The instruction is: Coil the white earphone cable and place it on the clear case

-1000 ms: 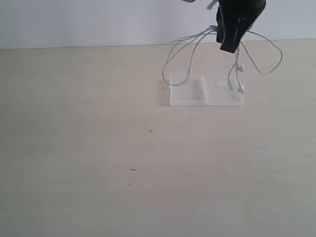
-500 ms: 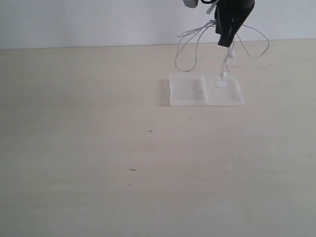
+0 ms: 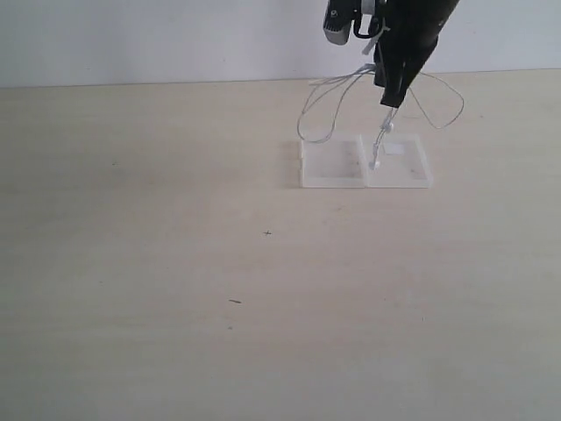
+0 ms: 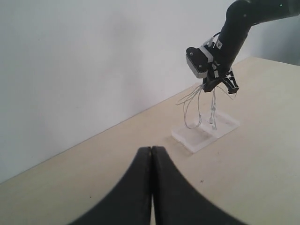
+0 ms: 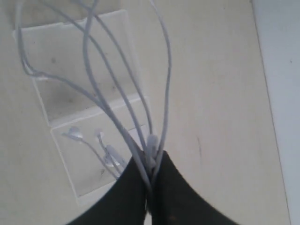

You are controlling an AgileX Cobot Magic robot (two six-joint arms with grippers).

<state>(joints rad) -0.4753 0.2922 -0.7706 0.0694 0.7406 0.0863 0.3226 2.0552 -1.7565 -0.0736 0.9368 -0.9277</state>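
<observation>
- The right gripper (image 3: 391, 95) is clamped on the gathered white earphone cable (image 5: 152, 143). The loops and earbuds hang lengthwise below its fingertips.
- The clear case (image 3: 335, 168) lies flat just beneath this gripper. Its long axis runs sideways, and the earbuds dangle near its middle seam.
- The left gripper (image 4: 151, 157) is closed on nothing and sits well apart from the case.

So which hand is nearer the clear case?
Right. The right hand hangs above the clear case, gripping the white earphone cable; the left hand sits well back from it, shut.
</observation>
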